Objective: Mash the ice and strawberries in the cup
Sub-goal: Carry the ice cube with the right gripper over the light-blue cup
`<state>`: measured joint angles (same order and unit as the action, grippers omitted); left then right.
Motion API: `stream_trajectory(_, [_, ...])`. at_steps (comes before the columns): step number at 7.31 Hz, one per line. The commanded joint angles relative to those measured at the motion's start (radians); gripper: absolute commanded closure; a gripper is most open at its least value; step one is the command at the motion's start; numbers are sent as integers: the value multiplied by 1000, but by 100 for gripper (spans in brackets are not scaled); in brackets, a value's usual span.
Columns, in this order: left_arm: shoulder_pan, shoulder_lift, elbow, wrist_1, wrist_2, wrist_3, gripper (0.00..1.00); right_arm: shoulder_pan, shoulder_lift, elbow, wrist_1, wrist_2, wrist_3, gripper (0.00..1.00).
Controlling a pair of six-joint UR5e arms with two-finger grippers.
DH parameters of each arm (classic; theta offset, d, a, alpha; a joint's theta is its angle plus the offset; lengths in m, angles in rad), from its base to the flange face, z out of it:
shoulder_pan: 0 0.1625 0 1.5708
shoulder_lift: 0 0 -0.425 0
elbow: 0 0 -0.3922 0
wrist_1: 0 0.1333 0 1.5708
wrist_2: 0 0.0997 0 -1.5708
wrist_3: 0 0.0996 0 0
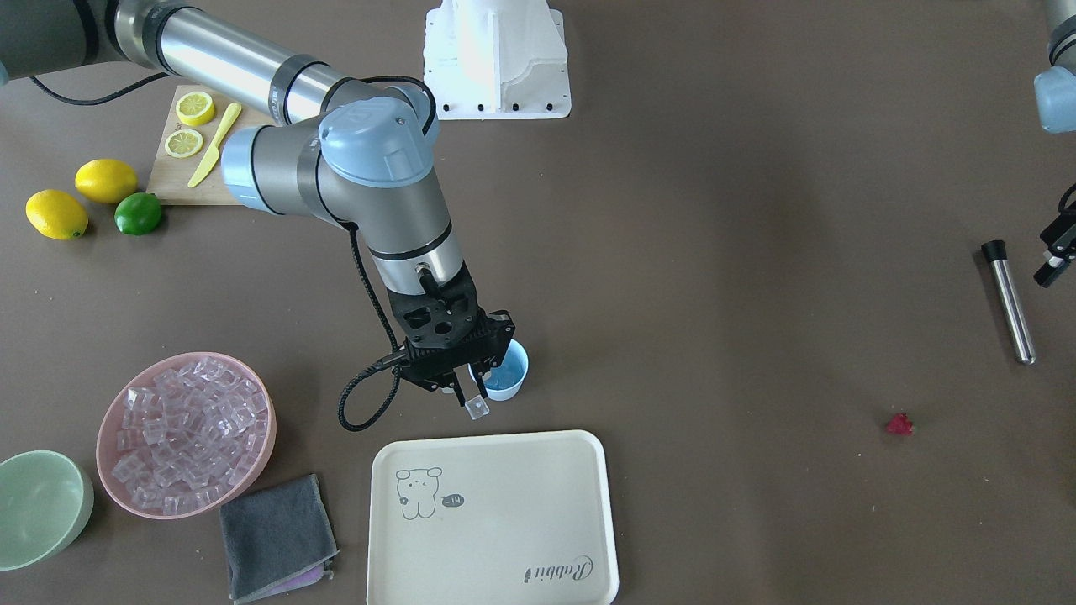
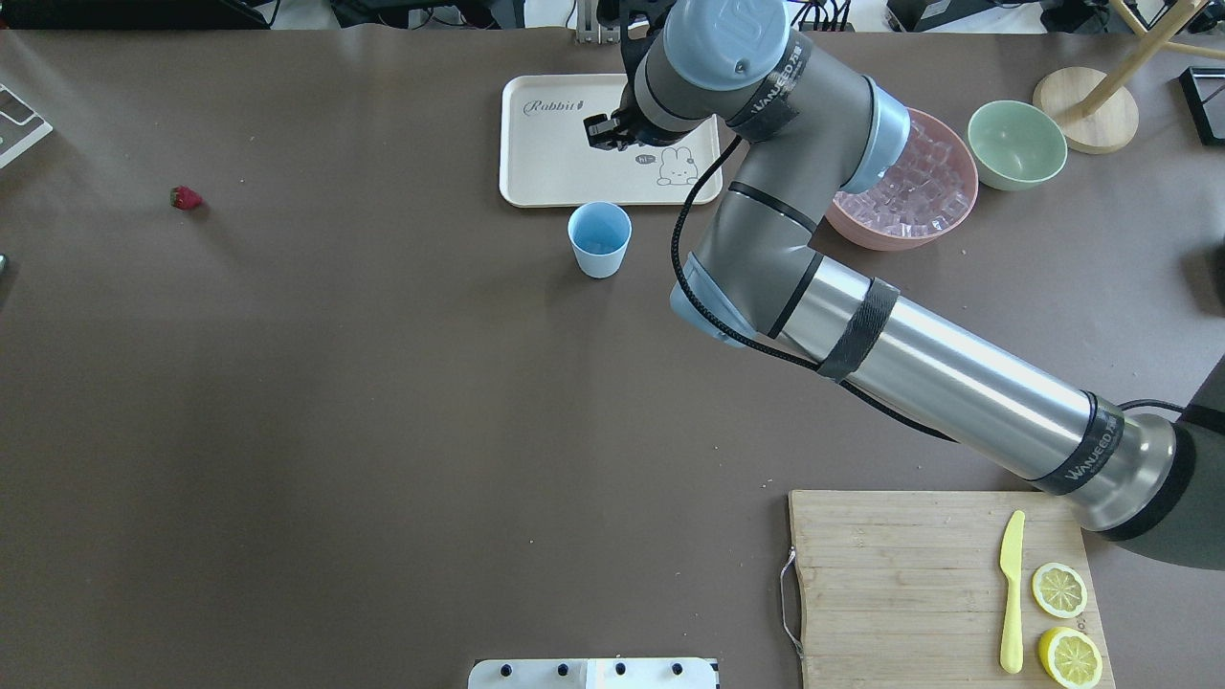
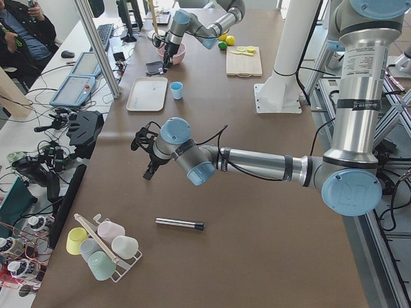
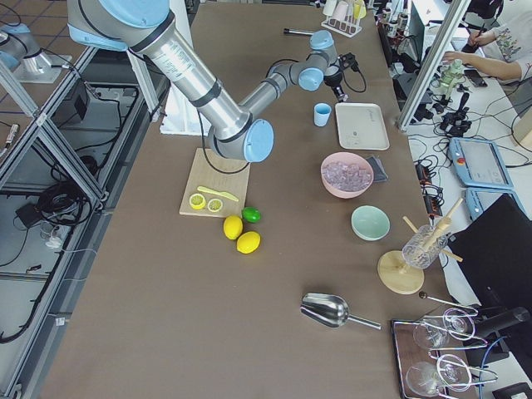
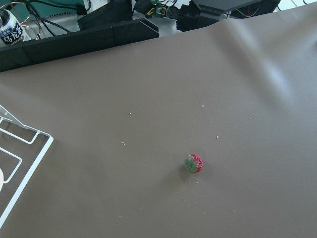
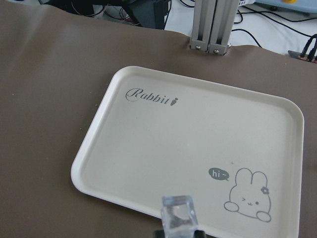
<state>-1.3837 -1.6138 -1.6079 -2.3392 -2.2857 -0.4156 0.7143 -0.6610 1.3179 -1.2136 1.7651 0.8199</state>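
In the front-facing view a single clear ice cube (image 1: 477, 409) is pinched between the narrowly set jaws of the right gripper (image 1: 471, 397). It hangs at 7 o'clock of the light-blue cup (image 1: 510, 370), just beside the rim and not inside it. The cup stands upright on the brown table cover. The cream rabbit-print tray (image 1: 521, 504) lies near it at 6 o'clock. At 8 o'clock of the cup a pink bowl (image 1: 102, 433) holds a heap of ice cubes (image 1: 189, 428). A folded grey cloth (image 1: 276, 536) lies between that bowl and the tray, and a pale-green bowl (image 1: 40, 506) sits just beside the pink one at 8 o'clock.

The strawberry (image 1: 899, 424) lies alone on the cover, well apart from the cup at 3 o'clock. A steel rod with a black cap (image 1: 1009, 304) lies at 1 o'clock of the berry. The left gripper (image 1: 1056, 250) is just beside the cap, cut off by the frame edge, so I cannot tell how its jaws stand.
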Motion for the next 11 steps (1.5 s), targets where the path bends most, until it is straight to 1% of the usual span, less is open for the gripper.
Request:
stream_trajectory(1, [0,2,6,0,0,-2,2,-35,1,-20,0,-22,-11,100])
stream_trajectory(5, [0,9,6,-11,0,-2,2,-75,-18,-11,0,-29,-8,100])
stream_trajectory(6, [0,12,3,-12,-1,-2,2,-78,-35,4,0,-27,-11,100])
stream_trajectory(8, [0,17,0,-12,-1,-2,2,-78,-93,73,0,-19,-12,100])
stream_trajectory(11, [0,23,-6,-14,-1,0,2,-84,-80,75,0,-24,-4,100])
